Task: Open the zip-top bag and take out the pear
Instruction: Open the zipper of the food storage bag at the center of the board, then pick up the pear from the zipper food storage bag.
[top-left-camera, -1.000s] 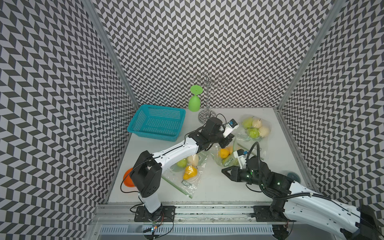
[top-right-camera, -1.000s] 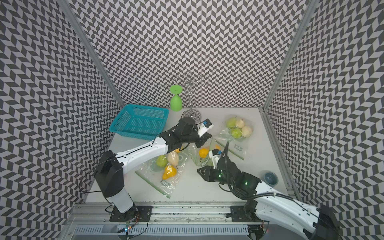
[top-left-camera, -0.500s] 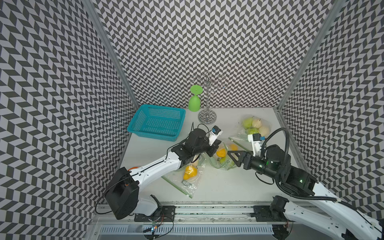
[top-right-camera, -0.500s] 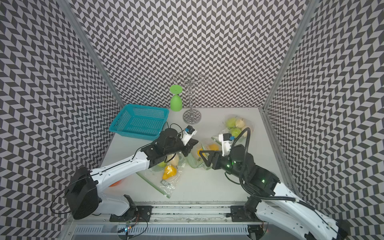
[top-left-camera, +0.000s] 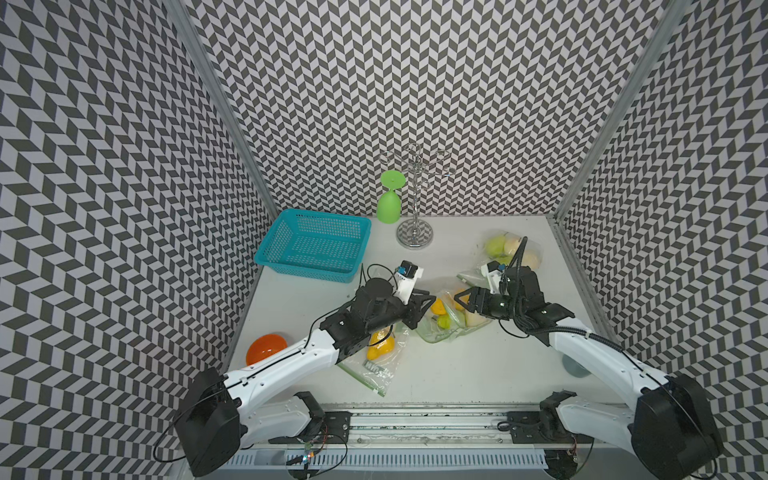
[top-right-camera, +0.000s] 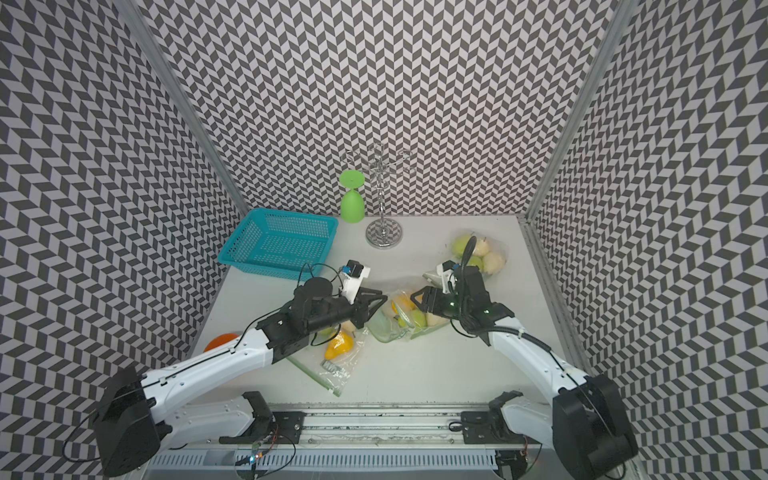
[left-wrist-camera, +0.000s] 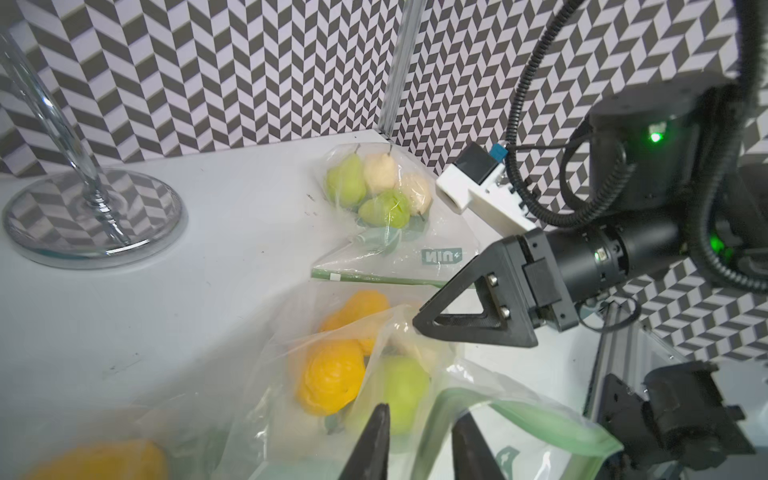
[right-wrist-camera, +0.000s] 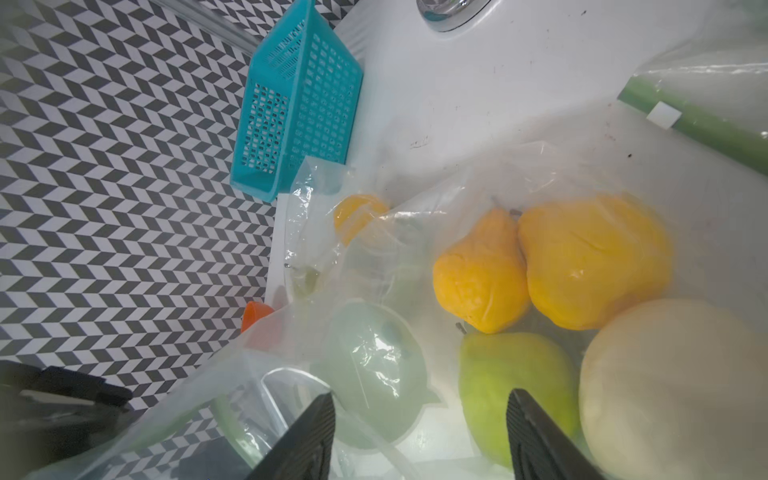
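Observation:
The clear zip-top bag (top-left-camera: 453, 330) (top-right-camera: 395, 330) with a green zip rim lies mid-table between both arms. Inside are two yellow pears (right-wrist-camera: 482, 274), a green pear (right-wrist-camera: 511, 374) (left-wrist-camera: 401, 390) and a pale one (right-wrist-camera: 673, 382). My left gripper (top-left-camera: 430, 301) (left-wrist-camera: 422, 432) is at the bag's left end with its jaws apart, and the green rim runs between the fingertips. My right gripper (top-left-camera: 457, 297) (right-wrist-camera: 419, 415) stands open wide over the bag's film, with the green pear beside one finger (right-wrist-camera: 536, 436). Nothing is gripped.
A second pear bag (top-left-camera: 380, 353) lies under my left forearm, and a third one (top-left-camera: 511, 249) sits at the back right. A teal basket (top-left-camera: 316, 245), a green goblet (top-left-camera: 390, 199) and a metal rack (top-left-camera: 414, 237) stand at the back. An orange bowl (top-left-camera: 266, 348) is front left.
My left gripper drew back toward the front and went from shut to open. My right arm swung from the front up to the bag's right side.

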